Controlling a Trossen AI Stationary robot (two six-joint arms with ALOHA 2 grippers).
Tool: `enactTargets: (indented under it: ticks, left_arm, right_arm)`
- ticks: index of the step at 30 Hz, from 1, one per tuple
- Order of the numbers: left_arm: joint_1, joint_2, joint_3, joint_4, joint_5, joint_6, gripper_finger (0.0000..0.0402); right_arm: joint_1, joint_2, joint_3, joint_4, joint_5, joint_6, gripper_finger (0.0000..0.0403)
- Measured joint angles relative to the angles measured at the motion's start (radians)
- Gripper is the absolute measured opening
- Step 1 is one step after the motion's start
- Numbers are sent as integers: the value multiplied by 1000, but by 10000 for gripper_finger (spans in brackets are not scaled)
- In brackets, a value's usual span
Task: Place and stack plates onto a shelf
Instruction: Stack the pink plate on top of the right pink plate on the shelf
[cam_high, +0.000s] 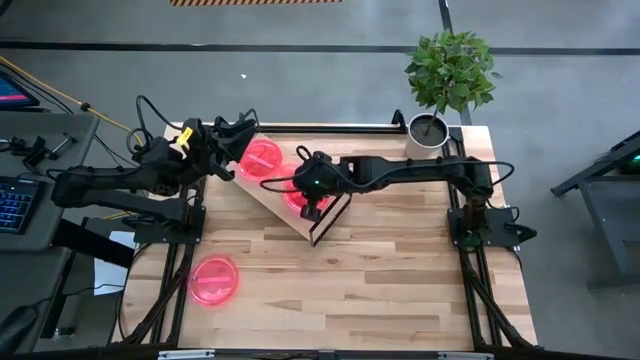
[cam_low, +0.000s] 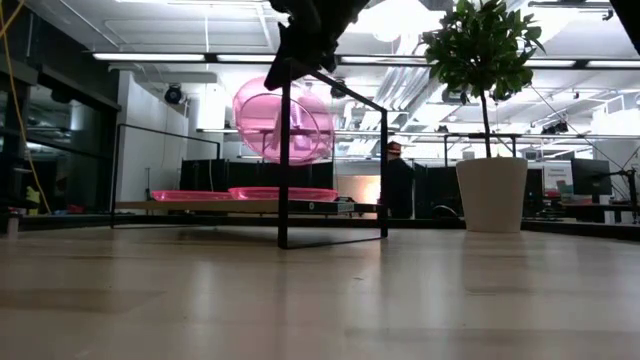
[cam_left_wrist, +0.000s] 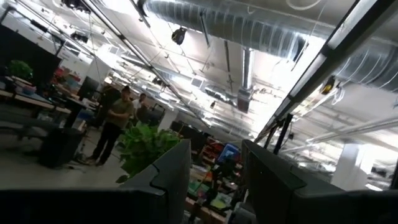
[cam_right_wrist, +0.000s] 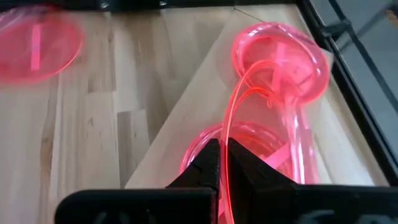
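My right gripper (cam_high: 312, 203) is shut on one pink plate (cam_low: 283, 120), which it holds on edge above the shelf (cam_high: 285, 212). Under it a pink plate (cam_right_wrist: 261, 146) lies flat on the shelf board (cam_right_wrist: 199, 93). Another plate (cam_high: 262, 157) lies on the board's far left part and also shows in the right wrist view (cam_right_wrist: 280, 59). A further plate (cam_high: 214, 279) lies flat on the tabletop at the near left. My left gripper (cam_high: 238, 135) is open and empty at the shelf's far left corner; its fingers (cam_left_wrist: 180, 174) point up into the room. My right gripper pinches the held plate's rim (cam_right_wrist: 225, 163) between its two fingers. The fingers come from above, pointing down. The plate hangs below them on edge, its face toward the table's near side, clear of the shelf and of the plate under it.
A potted plant in a white pot (cam_high: 430, 130) stands at the table's far right corner. The shelf's thin black frame (cam_low: 284, 160) rises in front of the held plate in the low view. People stand in the room beyond the table (cam_left_wrist: 115, 121).
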Motion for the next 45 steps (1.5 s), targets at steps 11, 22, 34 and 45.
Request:
enactTargets:
  ticks: [11,22,34,45]
  left_arm:
    - [6,0,0,1,-6,2,131]
    - [6,0,0,1,-6,-17,131]
    - [6,0,0,0,-6,-34,131]
    - [5,0,0,-15,-5,-34,131]
  right_arm:
    - [-15,12,-1,-34,-151,-93,0]
    - [-16,12,-1,-65,-111,-13,0]
    - [-54,51,-1,-38,-67,16,51]
    - [-72,65,5,-37,-52,45,137]
